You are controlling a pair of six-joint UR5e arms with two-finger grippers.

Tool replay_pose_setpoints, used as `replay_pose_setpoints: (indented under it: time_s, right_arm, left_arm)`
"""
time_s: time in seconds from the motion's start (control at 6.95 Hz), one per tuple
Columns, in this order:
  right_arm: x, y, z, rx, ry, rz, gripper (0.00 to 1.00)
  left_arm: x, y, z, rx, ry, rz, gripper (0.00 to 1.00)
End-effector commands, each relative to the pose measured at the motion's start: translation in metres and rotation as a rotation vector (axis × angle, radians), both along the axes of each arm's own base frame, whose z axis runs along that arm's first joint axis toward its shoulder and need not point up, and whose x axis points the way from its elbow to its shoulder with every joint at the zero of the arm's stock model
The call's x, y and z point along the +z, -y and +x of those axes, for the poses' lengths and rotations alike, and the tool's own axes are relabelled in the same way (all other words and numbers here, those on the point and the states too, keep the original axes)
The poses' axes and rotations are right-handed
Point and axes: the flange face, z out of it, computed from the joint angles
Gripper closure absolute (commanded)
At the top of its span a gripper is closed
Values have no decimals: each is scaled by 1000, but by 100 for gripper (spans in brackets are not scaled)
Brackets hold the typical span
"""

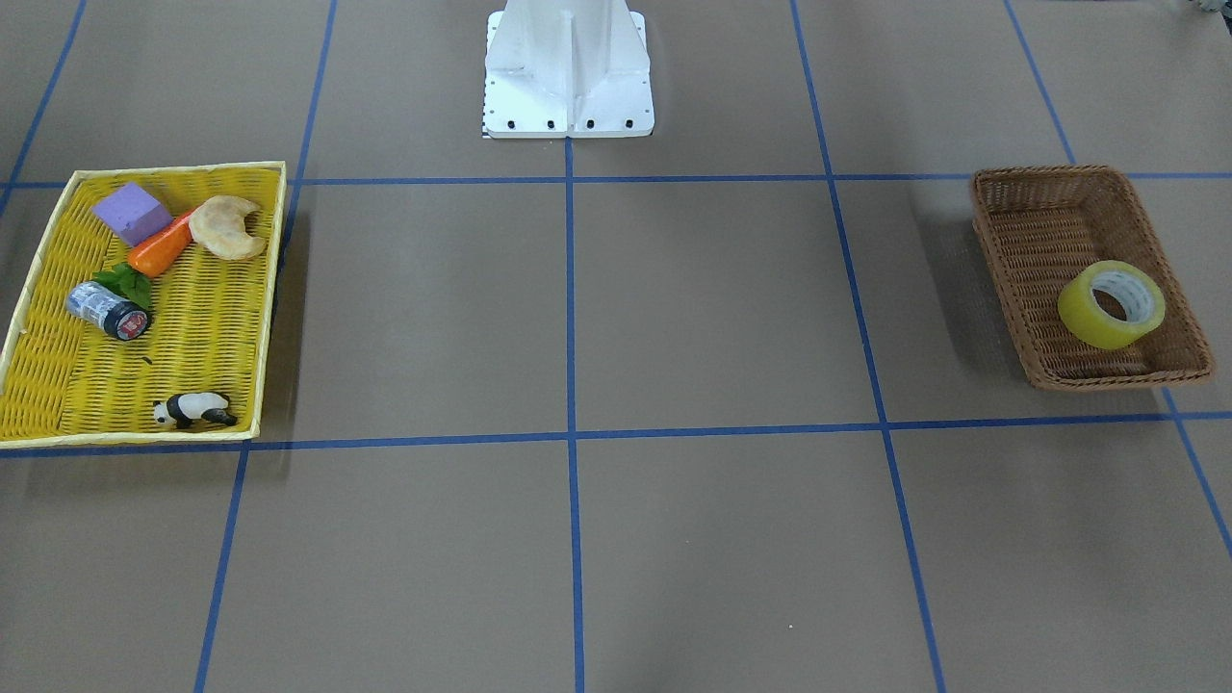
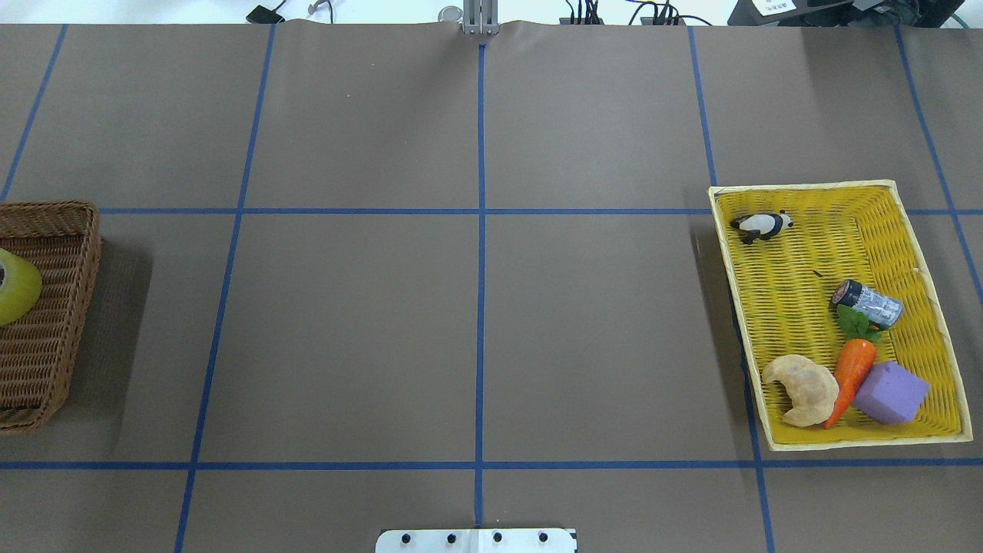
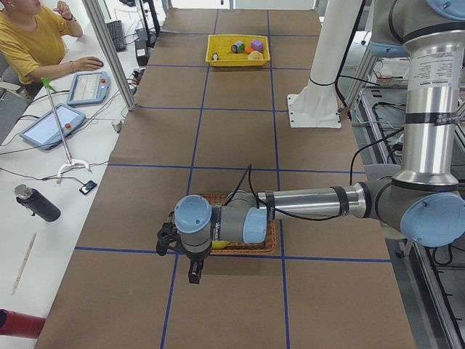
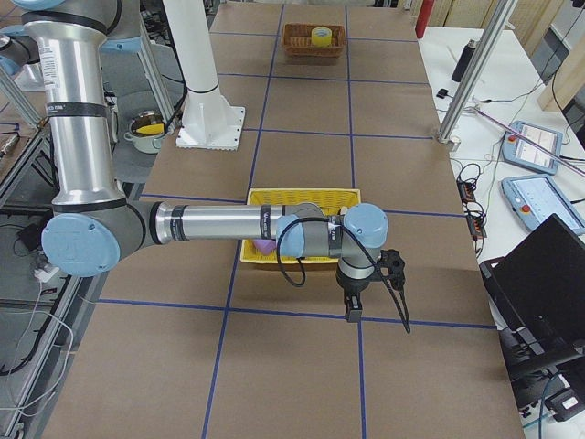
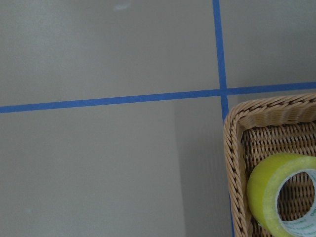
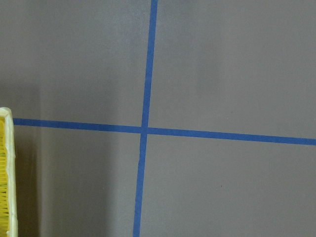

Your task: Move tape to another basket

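subject: tape, one wide roll. the wound body is translucent yellow-green and glossy; the inner core is white with grey print, seen through the open centre. no loose end can be made out.

position: the roll sits inside the basket, a dark brown wicker one with deep sloping sides, on the left part of the counter. it lies in the half of the basket far from the robot's base, just beside the outer long wall; contact with that wall cannot be confirmed. it rests tilted, opening turned upward and to one side. in the overhead view the tape and basket are cut by the frame edge. the left wrist view shows one basket corner with the tape just inside it.

left pincer: hangs above the counter just beside the basket, nothing seen in it; how far open cannot be told.

right pincer: hangs beside the tray, a shallow yellow one on the right part of the counter, well apart from the basket; opening likewise cannot be told.

tray contents: can, carrot, croissant, purple block, panda.
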Motion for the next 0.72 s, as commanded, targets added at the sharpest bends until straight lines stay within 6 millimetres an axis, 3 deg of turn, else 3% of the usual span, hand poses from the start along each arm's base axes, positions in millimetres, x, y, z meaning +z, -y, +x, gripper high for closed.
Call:
replay_pose_setpoints:
  time_s: [0.0, 0.58]
  right_arm:
    - [2, -2, 0, 0, 0, -4, 0]
    - [4, -2, 0, 1, 0, -9, 0]
  left_arm:
    - [-16, -23, 2, 1, -8, 27, 2]
    - [-14, -29, 2, 2, 1, 20, 2]
